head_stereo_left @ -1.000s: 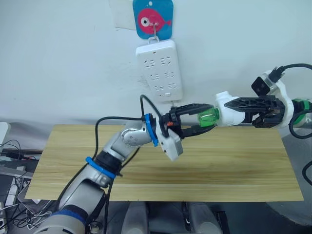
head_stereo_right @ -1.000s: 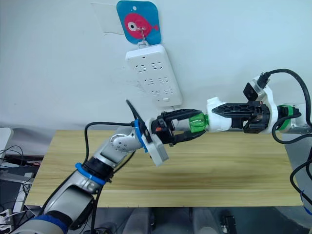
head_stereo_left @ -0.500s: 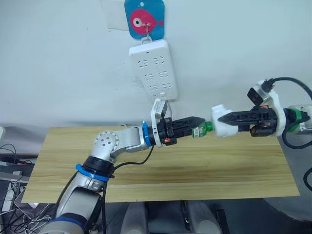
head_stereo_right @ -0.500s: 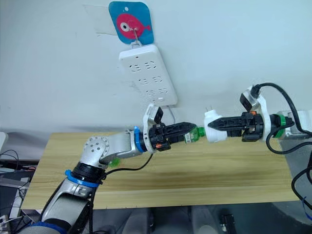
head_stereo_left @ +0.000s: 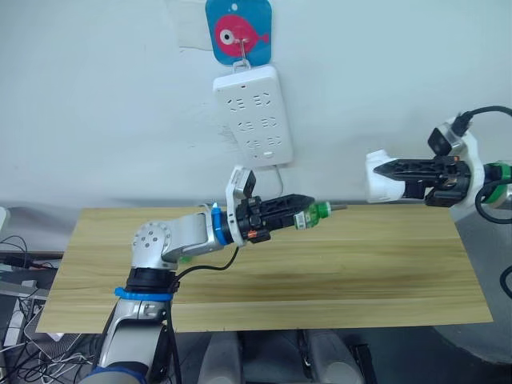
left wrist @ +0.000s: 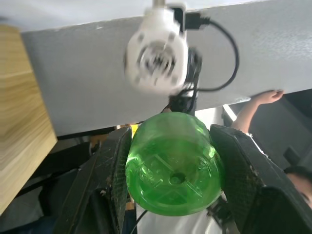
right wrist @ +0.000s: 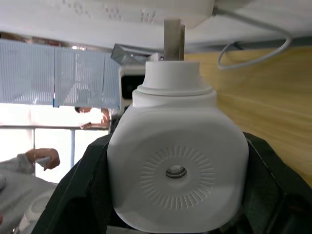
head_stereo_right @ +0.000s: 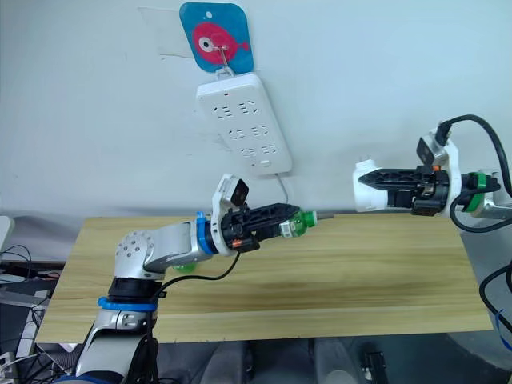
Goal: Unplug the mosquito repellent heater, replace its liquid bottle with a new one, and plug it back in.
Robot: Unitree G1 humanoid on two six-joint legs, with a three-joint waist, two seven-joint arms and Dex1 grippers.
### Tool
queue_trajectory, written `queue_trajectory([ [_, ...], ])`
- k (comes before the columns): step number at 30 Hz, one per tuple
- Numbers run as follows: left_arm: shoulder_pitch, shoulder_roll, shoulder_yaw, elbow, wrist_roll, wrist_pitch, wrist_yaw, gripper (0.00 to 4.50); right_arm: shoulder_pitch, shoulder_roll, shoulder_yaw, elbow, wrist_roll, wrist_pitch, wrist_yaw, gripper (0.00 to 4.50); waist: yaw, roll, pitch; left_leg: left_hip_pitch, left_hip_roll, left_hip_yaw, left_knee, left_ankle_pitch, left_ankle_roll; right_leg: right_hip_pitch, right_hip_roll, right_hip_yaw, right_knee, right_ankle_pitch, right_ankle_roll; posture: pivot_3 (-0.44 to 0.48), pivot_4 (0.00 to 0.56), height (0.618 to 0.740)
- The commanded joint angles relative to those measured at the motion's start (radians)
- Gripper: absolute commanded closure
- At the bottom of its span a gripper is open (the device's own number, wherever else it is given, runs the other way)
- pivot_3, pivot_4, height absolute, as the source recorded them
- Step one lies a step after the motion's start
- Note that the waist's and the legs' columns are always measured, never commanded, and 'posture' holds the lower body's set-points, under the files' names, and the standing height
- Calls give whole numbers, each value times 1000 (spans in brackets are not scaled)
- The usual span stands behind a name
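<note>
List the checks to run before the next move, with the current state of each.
1. Bottle out of the heater: ok, a clear gap lies between them.
2. Left gripper grips the bottle: ok, a finger on each side in the left wrist view.
3. Right gripper grips the heater: ok.
4. Bottle wick intact: ok, it sticks straight out of the neck.
5. New bottle within reach: cannot tell; something green lies behind the left arm.
6. Power strip has a free socket: ok, nothing is plugged in.
</note>
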Motion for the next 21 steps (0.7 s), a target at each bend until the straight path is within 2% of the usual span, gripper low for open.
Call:
queue_trajectory([
  [1, 25, 16, 56, -67, -26, -10, 6, 2265, 16, -43, -66, -24, -133, 7, 31, 1512, 1, 0, 0, 0, 0, 0, 0, 0, 0, 0, 0, 0, 0, 0, 0, -156, 263, 740],
  [2, 37, 19, 64, -80, -26, -14, 7, 2265, 52, -52, -57, -82, -219, -35, 45, 1512, 2, 0, 0, 0, 0, 0, 0, 0, 0, 0, 0, 0, 0, 0, 0, -153, 262, 740],
  [4, 78, 29, 68, -127, -26, -16, 1, 2265, 173, -103, 109, -247, -526, -205, 37, 1512, 4, 0, 0, 0, 0, 0, 0, 0, 0, 0, 0, 0, 0, 0, 0, -146, 266, 740],
  [6, 104, 28, 63, -165, -26, -26, 2, 2265, 252, -110, 188, -295, -737, -321, -11, 1512, 8, -1, -1, 0, 0, -1, 0, 0, 0, 1, 0, 0, -1, -1, 1, -135, 269, 740],
  [8, 116, 15, 60, -191, -26, -48, 16, 2265, 288, -97, 215, -291, -857, -381, 6, 1512, 11, 1, 1, -1, -1, -1, 0, 0, -1, 0, -1, 0, -1, -1, 2, -119, 274, 740],
  [12, 128, -1, 67, -226, -26, -84, 37, 2265, 300, -13, 250, -205, -1036, -461, 62, 1512, 3, 2, 2, 1, -1, 5, 1, 0, -1, -2, -2, 5, 4, -1, 2, -93, 288, 740],
  [16, 158, 7, 69, -267, -26, -98, 37, 2265, 278, 68, 243, -87, -1171, -529, 103, 1512, 3, 0, 4, 13, -1, 6, -2, 0, -1, 7, -1, 7, 4, -1, 2, -67, 300, 740],
  [21, 184, 19, 69, -296, -26, -114, 31, 2265, 263, 124, 230, 26, -1294, -602, 163, 1512, 16, -1, 6, 13, -1, 8, -2, 0, -1, 7, -2, 8, 3, -1, 2, -57, 308, 740],
])
